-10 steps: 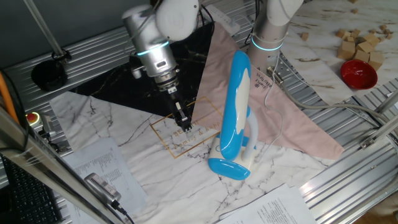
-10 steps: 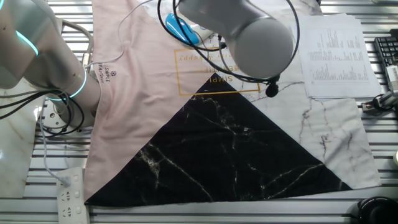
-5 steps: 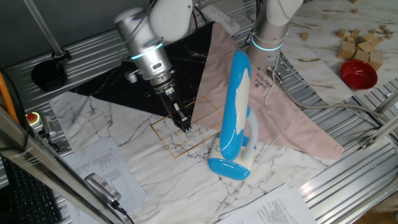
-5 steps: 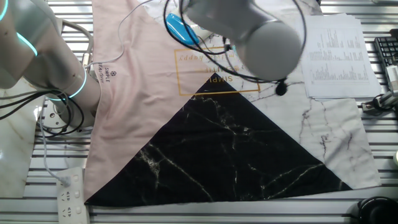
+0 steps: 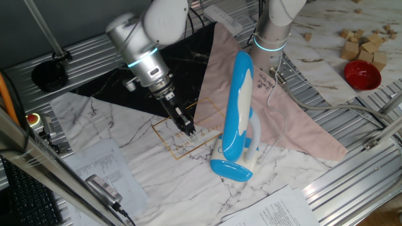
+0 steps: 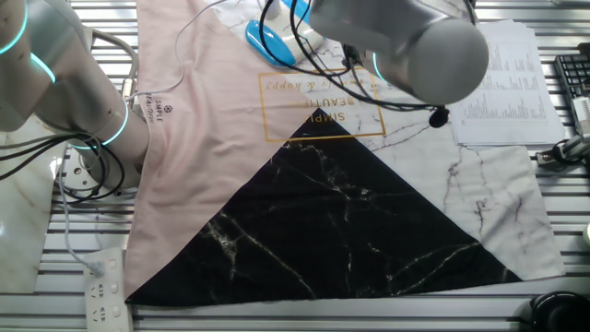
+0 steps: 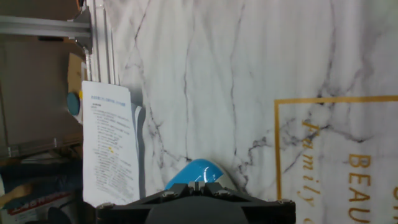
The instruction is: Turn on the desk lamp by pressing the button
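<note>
— How many lamps? 
— One desk lamp (image 5: 237,116), standing upright on the table (image 5: 151,169), right of the fingers (image 5: 186,129). One red bowl (image 5: 362,74) sits far right. 
— Fingers holding anything? 
— No; they're closed with nothing between them.

Light is bright and even in all three views, seemingly from overhead, with only soft, short shadows. In one fixed view the glossy desk lamp (image 5: 237,113) carries white glare streaks along its head, and the upper left corner falls darker. In the other fixed view the arm (image 6: 406,46) at the top is large and slightly soft. The hand view is sharp on the marble cloth (image 7: 205,81), while the dark mount at the bottom edge is blurred.
</note>
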